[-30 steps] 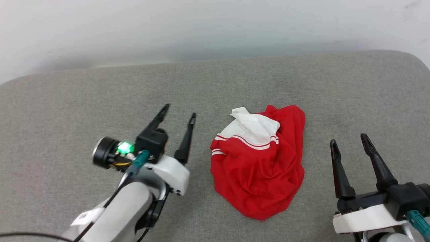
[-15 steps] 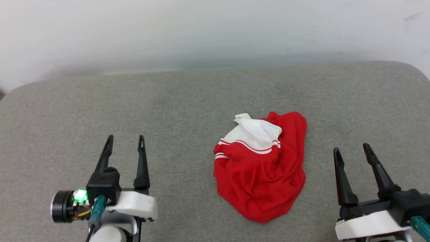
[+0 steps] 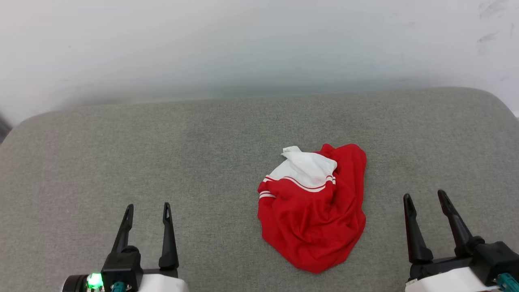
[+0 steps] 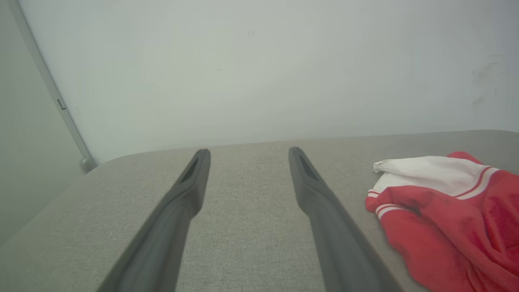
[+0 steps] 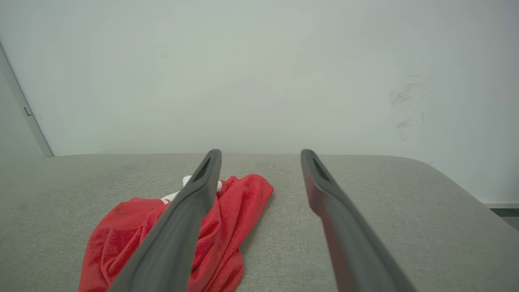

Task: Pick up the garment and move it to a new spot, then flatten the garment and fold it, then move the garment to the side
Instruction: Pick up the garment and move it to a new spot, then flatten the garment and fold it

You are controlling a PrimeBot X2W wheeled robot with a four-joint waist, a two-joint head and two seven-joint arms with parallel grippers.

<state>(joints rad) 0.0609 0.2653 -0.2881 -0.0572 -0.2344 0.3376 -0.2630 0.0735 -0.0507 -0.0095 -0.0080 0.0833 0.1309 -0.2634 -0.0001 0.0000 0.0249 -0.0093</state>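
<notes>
Red jersey cloth, heaped and creased: that's the garment (image 3: pixel 312 211), lying on the grey cushion (image 3: pixel 162 142) a little right of the cushion's middle and closer to its front edge than its back, with a white sleeve (image 3: pixel 308 166) bunched on the side toward the cushion's back. In the head view, my left gripper (image 3: pixel 148 206) hangs over the cushion's front left and my right gripper (image 3: pixel 424 195) over its front right. Both have their fingers spread with nothing between them, and both are clear of the cloth. In the left wrist view, my left gripper (image 4: pixel 249 151) frames bare cushion, and the garment (image 4: pixel 438 219) sits off to one side. Closing from here would, I judge, catch nothing at all. In the right wrist view, my right gripper (image 5: pixel 261 152) has one finger crossing in front of the garment (image 5: pixel 237 215), and I cannot tell how high above it I am. The risk I see is coming down on an outer fold, pinching a single layer and having the heap unroll and drag across the cushion instead of lifting. If I go too deep, my tips could snag the cushion's woven cover. No lettering shows, so I may well flatten it twisted.
</notes>
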